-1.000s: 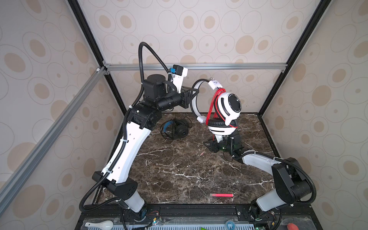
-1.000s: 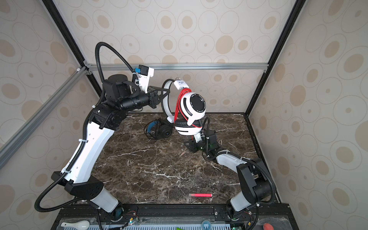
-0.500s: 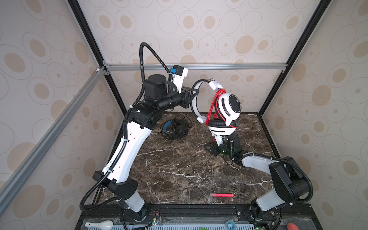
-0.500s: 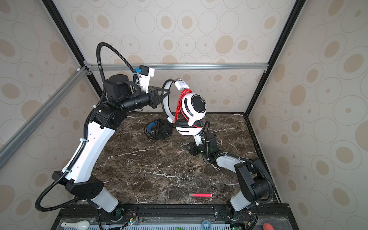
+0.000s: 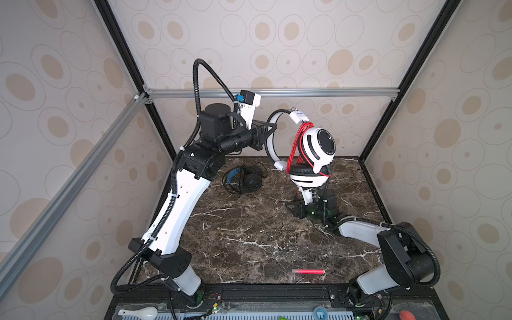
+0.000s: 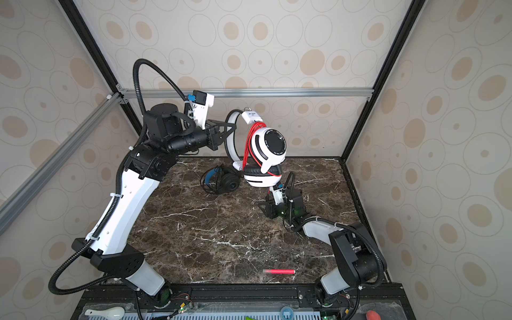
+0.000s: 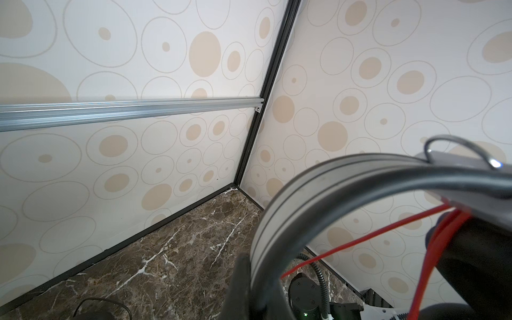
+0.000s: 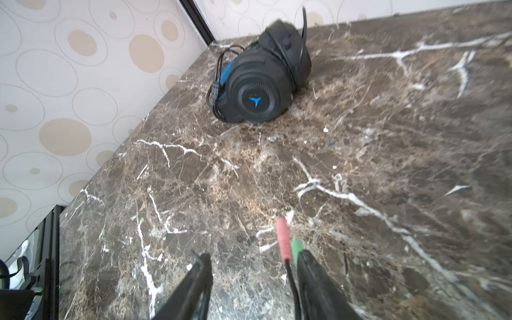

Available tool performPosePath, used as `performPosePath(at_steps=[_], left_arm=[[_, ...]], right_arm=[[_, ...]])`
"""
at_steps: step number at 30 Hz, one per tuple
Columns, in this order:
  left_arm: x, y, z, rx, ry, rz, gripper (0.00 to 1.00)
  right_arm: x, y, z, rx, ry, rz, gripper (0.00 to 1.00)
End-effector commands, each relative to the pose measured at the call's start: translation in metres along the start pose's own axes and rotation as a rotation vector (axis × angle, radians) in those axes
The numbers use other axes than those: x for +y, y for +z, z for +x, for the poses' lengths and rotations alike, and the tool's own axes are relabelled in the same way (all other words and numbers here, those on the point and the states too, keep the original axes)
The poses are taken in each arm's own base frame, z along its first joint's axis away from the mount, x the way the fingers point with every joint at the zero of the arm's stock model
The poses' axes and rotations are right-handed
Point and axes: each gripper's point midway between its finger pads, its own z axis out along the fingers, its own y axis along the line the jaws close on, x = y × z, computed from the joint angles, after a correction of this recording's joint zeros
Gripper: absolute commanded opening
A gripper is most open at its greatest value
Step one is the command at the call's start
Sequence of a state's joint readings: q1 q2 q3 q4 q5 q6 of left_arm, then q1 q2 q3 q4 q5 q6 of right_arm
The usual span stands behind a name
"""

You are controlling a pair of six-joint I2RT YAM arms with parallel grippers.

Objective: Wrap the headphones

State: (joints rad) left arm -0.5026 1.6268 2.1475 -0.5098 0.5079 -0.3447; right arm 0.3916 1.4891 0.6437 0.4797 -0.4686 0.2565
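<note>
A: What has your left tool got?
B: It's clamped on the white headset's headband, holding it clear of the tabletop. The black headset lies below, toward the back. Red cable loops round the white one.
A: And your right tool?
B: Low under that headset, jaws apart. The pink and green plugs sit just beside one jaw.

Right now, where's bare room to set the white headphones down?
Bare: the middle of the marble top, between the left arm, black headphones and pink stick. Crowded: the back, around the black headphones and right end effector.
</note>
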Motion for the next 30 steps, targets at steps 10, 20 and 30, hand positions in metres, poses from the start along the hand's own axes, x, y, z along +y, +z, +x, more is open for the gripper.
performPosePath(at_steps=[10,20,30], left_arm=[[-0.027,-0.031,-0.044,-0.144,0.012,0.055,0.00],[-0.027,-0.034,-0.048,-0.159,0.006,0.048,0.00],[-0.020,-0.033,-0.049,-0.163,-0.006,0.038,0.00]], right_arm=[[-0.003,-0.008,-0.014,-0.061,0.008,0.044,0.35],[-0.003,-0.014,0.003,-0.049,0.039,0.038,0.20],[0.007,-0.027,0.015,-0.003,0.018,0.010,0.33]])
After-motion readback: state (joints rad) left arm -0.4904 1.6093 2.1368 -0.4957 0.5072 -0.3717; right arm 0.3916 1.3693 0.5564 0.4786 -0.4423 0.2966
